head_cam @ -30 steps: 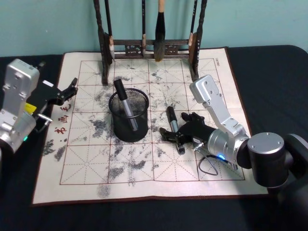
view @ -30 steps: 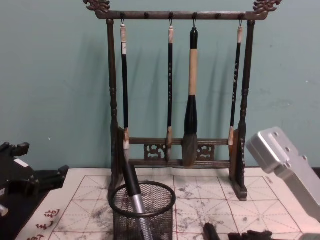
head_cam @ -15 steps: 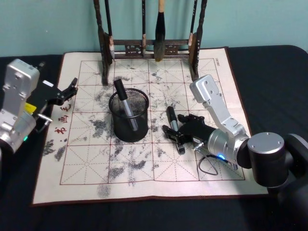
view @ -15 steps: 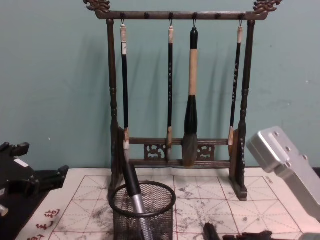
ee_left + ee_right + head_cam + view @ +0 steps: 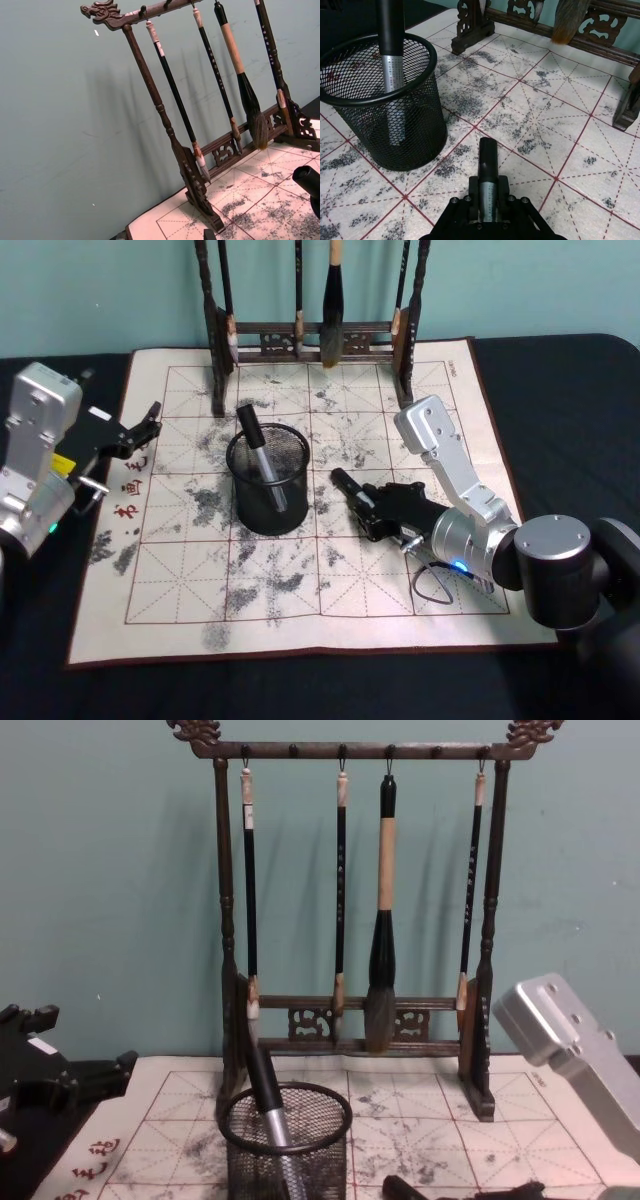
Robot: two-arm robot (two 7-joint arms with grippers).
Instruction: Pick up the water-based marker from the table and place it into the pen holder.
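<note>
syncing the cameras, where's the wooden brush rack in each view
head: brush rack at the far edge of the mat, centre.
left wrist: brush rack close up, slanted against the teal wall.
right wrist: its carved base beyond the pen holder.
chest: brush rack upright in the middle, before that wall.
shared landmark: the fat tan-handled brush hanging on it.
</note>
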